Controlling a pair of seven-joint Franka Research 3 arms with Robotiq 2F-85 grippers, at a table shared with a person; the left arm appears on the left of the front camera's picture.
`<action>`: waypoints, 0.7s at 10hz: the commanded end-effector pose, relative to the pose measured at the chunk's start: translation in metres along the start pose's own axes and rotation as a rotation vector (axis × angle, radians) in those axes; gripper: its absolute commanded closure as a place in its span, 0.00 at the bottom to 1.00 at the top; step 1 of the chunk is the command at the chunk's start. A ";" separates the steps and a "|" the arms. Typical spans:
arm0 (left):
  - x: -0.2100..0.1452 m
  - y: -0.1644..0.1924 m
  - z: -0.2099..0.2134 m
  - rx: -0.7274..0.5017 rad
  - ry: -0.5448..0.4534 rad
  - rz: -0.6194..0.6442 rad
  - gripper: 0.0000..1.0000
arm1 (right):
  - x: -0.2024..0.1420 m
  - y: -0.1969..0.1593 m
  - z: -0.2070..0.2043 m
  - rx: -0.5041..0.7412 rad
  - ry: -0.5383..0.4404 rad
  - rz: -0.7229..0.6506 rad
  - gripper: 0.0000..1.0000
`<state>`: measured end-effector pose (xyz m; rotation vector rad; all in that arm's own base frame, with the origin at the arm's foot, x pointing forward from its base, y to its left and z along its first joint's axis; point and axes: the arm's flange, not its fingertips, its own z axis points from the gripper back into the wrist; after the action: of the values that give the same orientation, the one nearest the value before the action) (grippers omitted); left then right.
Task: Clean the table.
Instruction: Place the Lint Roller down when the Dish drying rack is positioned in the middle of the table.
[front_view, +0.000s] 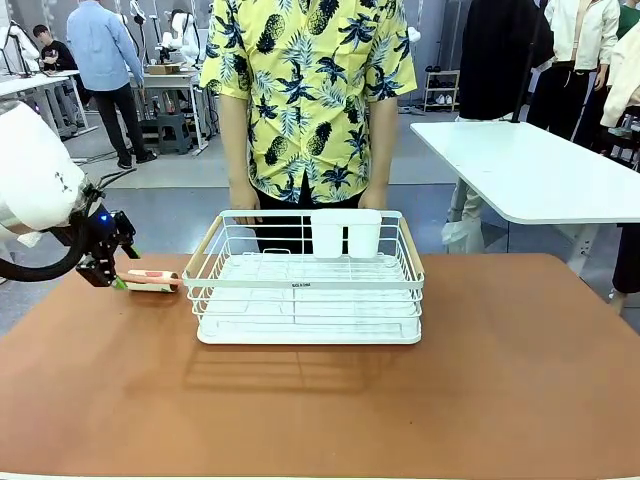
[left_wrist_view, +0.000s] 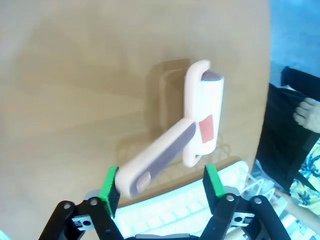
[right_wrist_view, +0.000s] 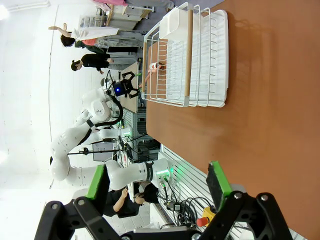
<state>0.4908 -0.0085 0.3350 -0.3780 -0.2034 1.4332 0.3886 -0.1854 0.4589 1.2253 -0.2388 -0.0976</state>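
Note:
The table has a reddish-brown top. On it, left of the white wire dish rack, is a cream lint roller with a red patch on its roll. My left gripper hangs at the handle end, low over the table. In the left wrist view the lint roller is tilted, its handle end raised off the table next to the left green pad. The jaws of the left gripper stand wide apart. My right gripper is open over the table with nothing between its fingers.
A person in a yellow patterned shirt stands at the far edge, hands just behind the rack. Two white holders hang at the rack's back wall. A white-topped table stands at the back right. The rack lies far ahead of the right gripper.

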 end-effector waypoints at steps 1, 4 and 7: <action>-0.017 0.004 0.033 0.097 -0.016 0.022 0.00 | -0.001 0.004 0.001 0.006 -0.002 -0.001 0.00; -0.030 0.005 0.057 0.132 -0.104 0.025 0.00 | -0.001 0.004 0.001 0.006 -0.002 -0.001 0.00; -0.033 -0.002 0.065 0.124 -0.080 0.056 0.00 | -0.001 0.004 0.001 0.006 -0.002 -0.001 0.00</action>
<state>0.4608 -0.0326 0.3947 -0.2324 -0.1803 1.4804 0.3886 -0.1854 0.4589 1.2253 -0.2389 -0.0976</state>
